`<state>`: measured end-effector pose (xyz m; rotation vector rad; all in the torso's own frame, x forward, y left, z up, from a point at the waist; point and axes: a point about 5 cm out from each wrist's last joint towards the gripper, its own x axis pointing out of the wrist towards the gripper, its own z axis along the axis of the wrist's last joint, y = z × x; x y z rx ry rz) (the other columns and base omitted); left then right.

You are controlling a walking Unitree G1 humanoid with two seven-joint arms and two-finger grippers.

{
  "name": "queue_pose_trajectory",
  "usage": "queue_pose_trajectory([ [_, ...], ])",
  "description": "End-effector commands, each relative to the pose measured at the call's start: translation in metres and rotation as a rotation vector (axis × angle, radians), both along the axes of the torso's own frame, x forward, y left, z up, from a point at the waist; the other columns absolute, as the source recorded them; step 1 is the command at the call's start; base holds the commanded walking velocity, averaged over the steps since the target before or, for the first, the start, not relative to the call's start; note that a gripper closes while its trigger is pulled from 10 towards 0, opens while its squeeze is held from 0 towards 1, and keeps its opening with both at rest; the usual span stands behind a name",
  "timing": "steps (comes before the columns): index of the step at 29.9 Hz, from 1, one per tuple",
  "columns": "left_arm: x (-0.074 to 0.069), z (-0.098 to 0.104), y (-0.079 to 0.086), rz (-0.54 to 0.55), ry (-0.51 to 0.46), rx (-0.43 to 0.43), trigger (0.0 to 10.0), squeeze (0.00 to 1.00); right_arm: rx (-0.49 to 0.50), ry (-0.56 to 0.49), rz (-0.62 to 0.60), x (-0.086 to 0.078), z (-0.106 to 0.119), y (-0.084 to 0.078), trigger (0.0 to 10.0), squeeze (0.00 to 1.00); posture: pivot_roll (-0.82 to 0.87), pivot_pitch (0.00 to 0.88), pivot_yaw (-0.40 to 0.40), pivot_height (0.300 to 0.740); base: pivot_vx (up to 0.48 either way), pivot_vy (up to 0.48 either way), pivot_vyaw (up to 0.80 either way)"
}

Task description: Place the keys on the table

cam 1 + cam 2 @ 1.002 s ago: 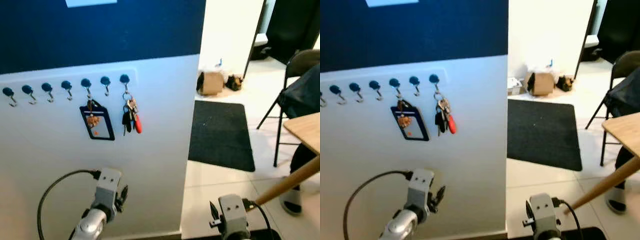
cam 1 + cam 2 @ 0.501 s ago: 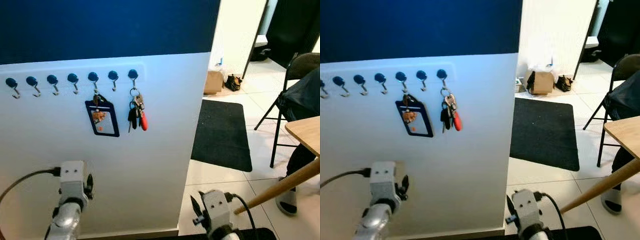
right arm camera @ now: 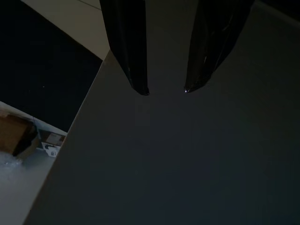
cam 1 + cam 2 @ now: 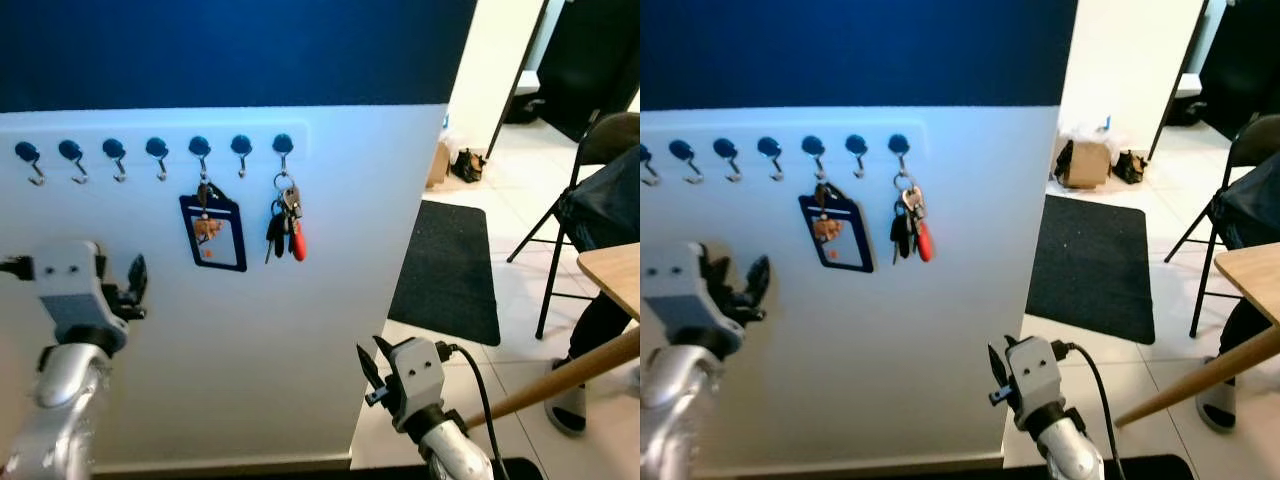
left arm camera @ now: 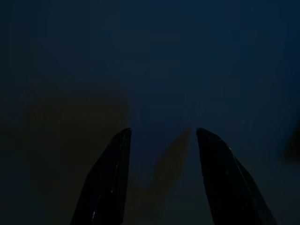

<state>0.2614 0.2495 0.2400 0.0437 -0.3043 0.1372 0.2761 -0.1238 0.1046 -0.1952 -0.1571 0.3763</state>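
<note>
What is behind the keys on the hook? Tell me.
Behind the keys is the white wall. They hang from the rightmost hook, next to a blue badge holder. The patch of wall right behind the bunch is bare.

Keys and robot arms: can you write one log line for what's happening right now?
keys: hanging on wall hook, untouched | left gripper: open, raised near wall | right gripper: open, low | table: at right, no keys

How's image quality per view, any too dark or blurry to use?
Left and right eye views: bright and sharp, keys and badge on the hooks easy to read. Left wrist view: very dark, just the left end effector fingers, open, against murky blue. Right wrist view: dim, open right end effector facing grey wall.
</note>
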Motion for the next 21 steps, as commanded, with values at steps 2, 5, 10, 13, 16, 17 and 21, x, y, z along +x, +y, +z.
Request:
queue_pose_trajectory([
  [2, -0.014, 0.014, 0.003, -0.060, -0.010, 0.032, 10.0, 0.00, 0.005, 0.026, -0.006, -0.004, -0.005, -0.003, 10.0, 0.00, 0.09, 0.156, 0.014, 0.740, 0.000, 0.000, 0.00],
  [5, -0.036, 0.047, -0.010, -0.328, -0.057, 0.095, 10.0, 0.00, -0.003, 0.048, 0.004, -0.005, -0.009, -0.004, 10.0, 0.00, 0.11, 0.154, -0.006, 0.740, 0.000, 0.000, 0.00],
  [10, -0.037, 0.066, -0.032, -0.507, -0.111, 0.093, 10.0, 0.00, -0.012, 0.061, 0.033, -0.002, -0.011, 0.003, 10.0, 0.00, 0.12, 0.148, -0.010, 0.740, 0.000, 0.000, 0.00],
  [13, -0.037, 0.072, -0.054, -0.597, -0.143, 0.070, 10.0, 0.00, -0.010, 0.059, 0.035, 0.000, -0.009, 0.005, 10.0, 0.00, 0.12, 0.146, -0.008, 0.740, 0.000, 0.000, 0.00],
  [16, -0.031, 0.074, -0.072, -0.623, -0.149, 0.068, 10.0, 0.00, -0.009, 0.060, 0.033, 0.001, -0.010, 0.005, 10.0, 0.00, 0.12, 0.141, -0.004, 0.740, 0.000, 0.000, 0.00],
  [17, -0.029, 0.073, -0.075, -0.618, -0.138, 0.076, 10.0, 0.00, -0.010, 0.061, 0.034, 0.000, -0.010, 0.005, 10.0, 0.00, 0.11, 0.140, -0.003, 0.740, 0.000, 0.000, 0.00],
  [21, -0.019, 0.072, -0.081, -0.557, -0.107, 0.105, 10.0, 0.00, -0.009, 0.063, 0.032, 0.000, -0.010, 0.005, 10.0, 0.00, 0.11, 0.136, 0.002, 0.740, 0.000, 0.000, 0.00],
])
